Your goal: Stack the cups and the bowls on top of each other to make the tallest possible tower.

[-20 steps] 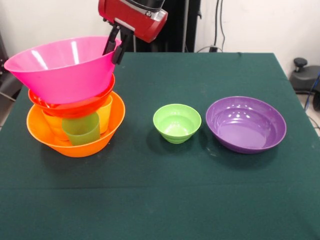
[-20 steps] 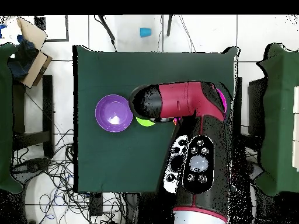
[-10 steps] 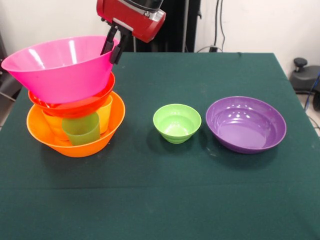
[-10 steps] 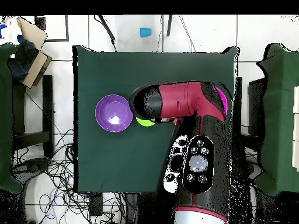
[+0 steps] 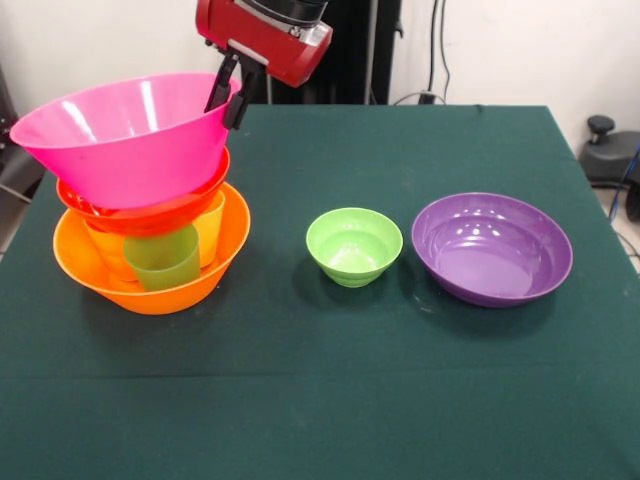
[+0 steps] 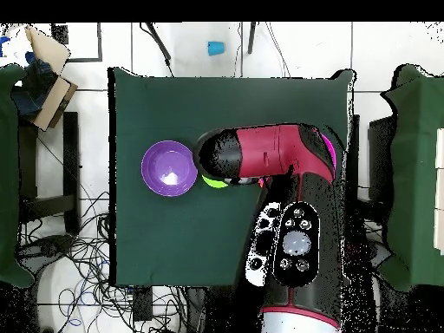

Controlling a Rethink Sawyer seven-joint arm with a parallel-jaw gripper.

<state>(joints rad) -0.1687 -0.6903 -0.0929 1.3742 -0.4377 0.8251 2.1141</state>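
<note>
Tower point(image 5: 140, 200): 3 bowls, 3 cups (2 bowls loose).

Tower point(image 5: 145, 195) at 9 o'clock on the green table point(image 5: 330, 390): large orange bowl point(image 5: 160, 285) as base, holding a green cup point(image 5: 163, 260), a yellow cup point(image 5: 209, 228) and an orange cup point(image 5: 108, 252). Red-orange shallow bowl point(image 5: 150, 212) rests on the cups; pink bowl point(image 5: 125, 135) sits on top, tilted. Gripper point(image 5: 226, 90) at 11 o'clock, fingers astride the pink bowl's right rim. Light green bowl point(image 5: 354, 245) at centre. Purple bowl point(image 5: 492, 248) at 3 o'clock, just beside it, not touching.
</note>
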